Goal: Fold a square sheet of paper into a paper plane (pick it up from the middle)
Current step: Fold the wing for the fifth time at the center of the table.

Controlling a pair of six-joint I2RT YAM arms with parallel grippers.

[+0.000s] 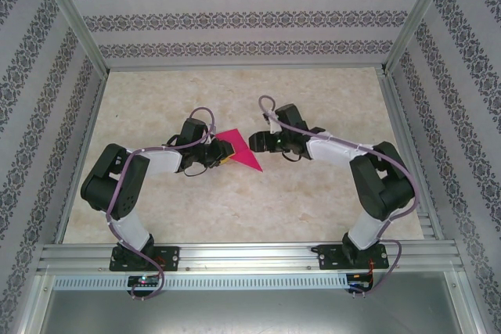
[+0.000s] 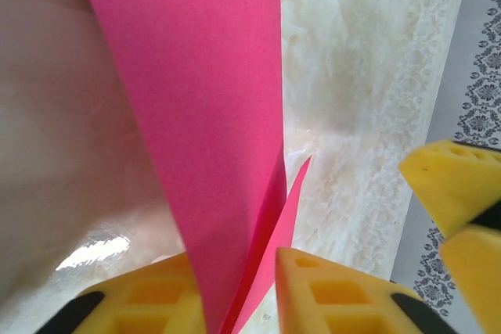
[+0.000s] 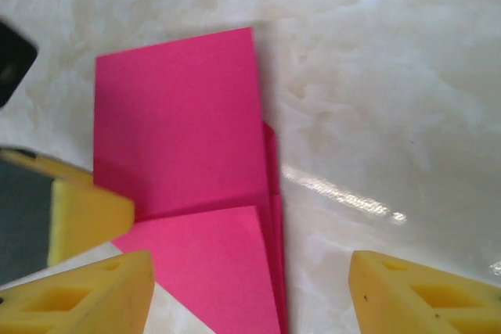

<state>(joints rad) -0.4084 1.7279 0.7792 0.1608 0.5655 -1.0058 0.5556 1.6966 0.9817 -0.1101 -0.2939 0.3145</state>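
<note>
Now mid-fold: left gripper [image 2: 239,275] closes on the folded paper [image 2: 196,115]; right gripper [image 3: 250,271] gapes just beside it, likely creasing next.

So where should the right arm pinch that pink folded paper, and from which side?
Probably the layered edge of the pink paper, away from the left gripper closing on its other side. The open right gripper should come edge-on, one finger per face: the sheet is thin, stiffest where folds stack.
</note>
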